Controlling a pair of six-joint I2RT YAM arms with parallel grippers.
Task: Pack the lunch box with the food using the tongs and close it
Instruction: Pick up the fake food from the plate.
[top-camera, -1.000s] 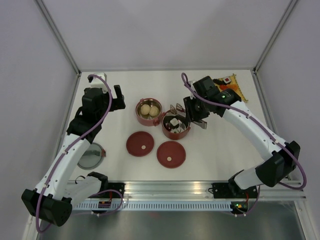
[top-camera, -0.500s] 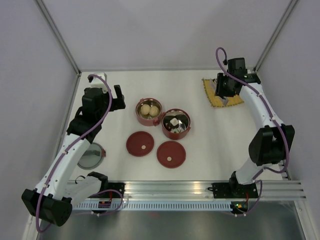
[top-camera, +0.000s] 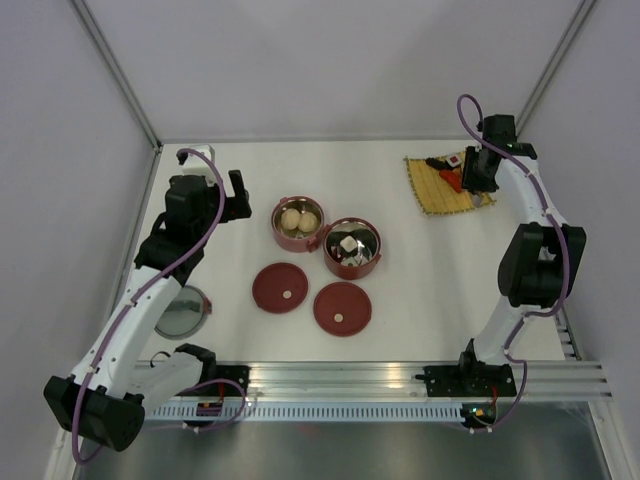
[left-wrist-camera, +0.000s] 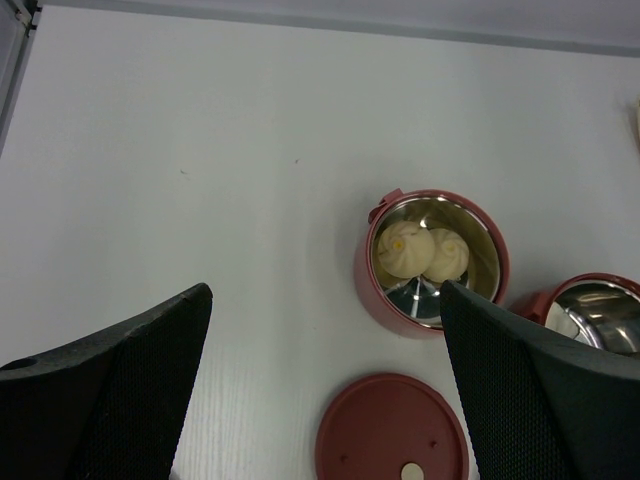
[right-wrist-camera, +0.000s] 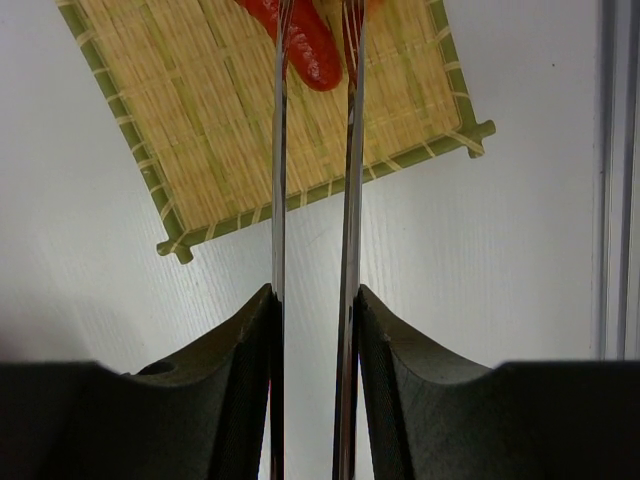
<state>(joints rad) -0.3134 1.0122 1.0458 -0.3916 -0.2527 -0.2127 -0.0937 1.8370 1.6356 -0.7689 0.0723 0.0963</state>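
My right gripper (right-wrist-camera: 313, 295) is shut on the tongs (right-wrist-camera: 279, 180), whose two thin silver arms stand slightly apart and point over the yellow woven mat (right-wrist-camera: 230, 120). A red piece of food (right-wrist-camera: 308, 50) lies on the mat under and between the arms; the tips run out of view. From above, the right gripper (top-camera: 478, 172) hangs over the mat's (top-camera: 440, 190) right part, beside red and black bits (top-camera: 447, 170). One lunch box bowl (top-camera: 297, 222) holds two pale balls (left-wrist-camera: 420, 252). The other bowl (top-camera: 351, 247) holds mixed bits. Two red lids (top-camera: 280, 287) (top-camera: 342, 307) lie flat in front. My left gripper (left-wrist-camera: 325, 290) is open and empty, left of the bowls.
A round grey lid with a red clip (top-camera: 182, 312) lies at the left, partly under the left arm. Grey walls close the table on three sides, with the right wall close to the mat. A metal rail (top-camera: 400, 375) runs along the near edge.
My right arm has swung with the tongs from the mixed-bits bowl at the centre out to the mat at the far right. The left arm has not moved.
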